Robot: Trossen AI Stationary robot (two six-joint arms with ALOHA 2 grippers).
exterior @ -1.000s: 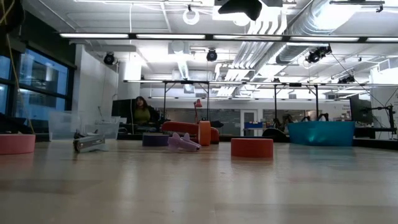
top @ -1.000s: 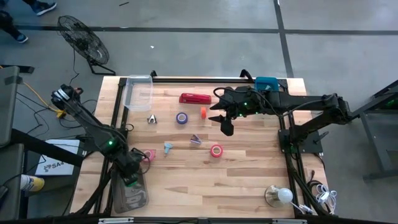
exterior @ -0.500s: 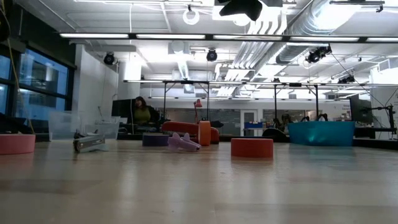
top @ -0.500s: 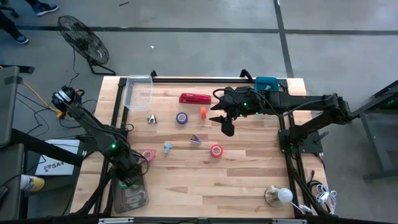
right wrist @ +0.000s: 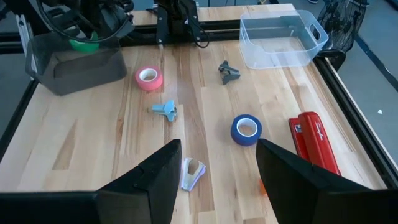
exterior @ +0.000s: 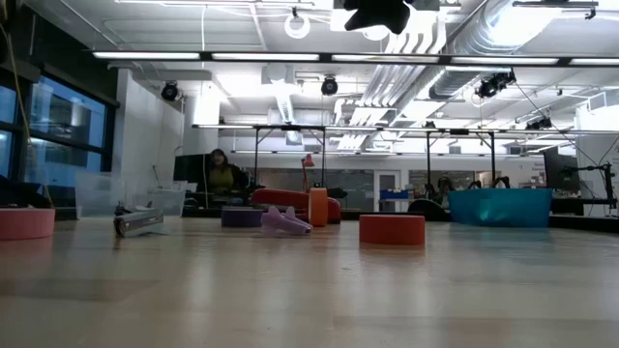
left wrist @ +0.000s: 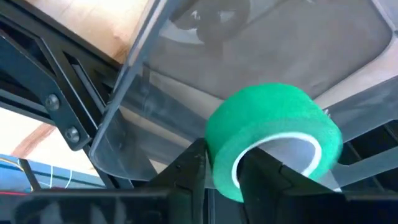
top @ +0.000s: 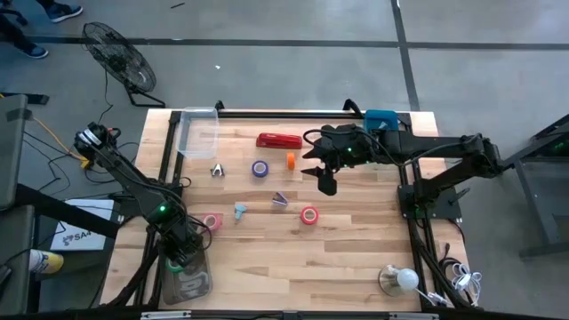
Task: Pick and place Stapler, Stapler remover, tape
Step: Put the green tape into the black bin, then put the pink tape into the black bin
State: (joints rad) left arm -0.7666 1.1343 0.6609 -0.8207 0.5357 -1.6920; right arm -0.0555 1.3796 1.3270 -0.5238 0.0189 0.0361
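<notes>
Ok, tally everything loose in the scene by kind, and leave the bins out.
Tape rolls: 5 (purple roll, pink roll, red roll, green roll, orange roll)
Staple removers: 3 (grey remover, light blue remover, lavender remover)
Red stapler: 1
Total: 9

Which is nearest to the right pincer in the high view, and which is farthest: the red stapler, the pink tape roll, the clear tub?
Measured from the right pincer, above the table's middle:
1. The red stapler, at the far edge, to the pincer's left in the picture.
2. The pink tape roll, on the left arm's side, toward the near edge.
3. The clear tub, at the far left corner.
</notes>
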